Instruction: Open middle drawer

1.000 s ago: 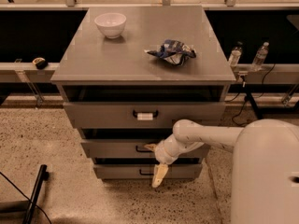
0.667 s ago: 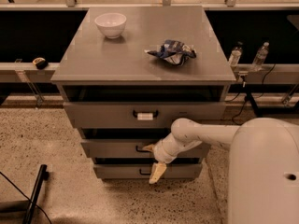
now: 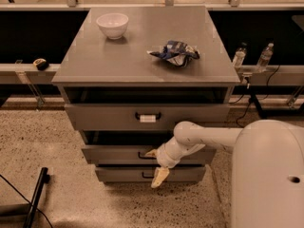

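The grey metal cabinet (image 3: 71, 80) has three drawers. The middle drawer (image 3: 114, 154) has a wide flat front and a small black loop handle (image 3: 142, 155). It stands slightly out, with a dark gap above it. My gripper (image 3: 156, 165) is right at the handle's right end, in front of the drawer. It is open: the upper fingertip (image 3: 151, 152) is level with the handle and the lower finger (image 3: 160, 177) hangs over the lowest drawer (image 3: 123, 175). The white arm (image 3: 209, 137) comes in from the right.
The top drawer (image 3: 104, 117) has a white tag on its handle (image 3: 147, 117). A white bowl (image 3: 112, 25) and a blue crumpled bag (image 3: 175, 52) lie on the cabinet top. Two bottles (image 3: 240, 56) stand on a ledge at the right. A black pole (image 3: 35, 198) lies on the floor at the left.
My gripper has shifted slightly left toward the middle drawer's handle. The middle drawer has come out slightly.
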Available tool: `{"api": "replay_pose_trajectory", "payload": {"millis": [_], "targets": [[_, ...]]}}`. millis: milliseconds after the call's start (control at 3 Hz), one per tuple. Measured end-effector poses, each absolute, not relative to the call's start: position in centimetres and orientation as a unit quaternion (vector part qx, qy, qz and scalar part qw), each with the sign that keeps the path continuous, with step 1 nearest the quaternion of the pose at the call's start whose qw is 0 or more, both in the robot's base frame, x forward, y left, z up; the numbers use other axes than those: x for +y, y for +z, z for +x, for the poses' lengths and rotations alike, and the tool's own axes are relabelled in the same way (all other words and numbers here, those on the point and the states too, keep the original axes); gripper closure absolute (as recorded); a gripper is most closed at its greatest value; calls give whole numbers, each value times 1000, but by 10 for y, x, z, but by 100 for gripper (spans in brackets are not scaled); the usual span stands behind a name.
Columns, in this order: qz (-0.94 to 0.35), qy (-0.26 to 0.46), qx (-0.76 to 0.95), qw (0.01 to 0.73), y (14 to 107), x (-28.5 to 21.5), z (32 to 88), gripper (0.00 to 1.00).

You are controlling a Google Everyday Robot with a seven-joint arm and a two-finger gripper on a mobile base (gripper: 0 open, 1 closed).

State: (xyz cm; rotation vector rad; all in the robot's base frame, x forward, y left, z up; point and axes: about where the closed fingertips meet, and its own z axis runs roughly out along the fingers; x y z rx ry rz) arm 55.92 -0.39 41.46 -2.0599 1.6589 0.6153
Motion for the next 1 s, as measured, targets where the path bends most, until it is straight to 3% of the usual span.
{"api": "replay_pose_trajectory", "payload": {"millis": [1000], "targets": [[-742, 230, 600, 191, 419, -4, 517, 20]]}}
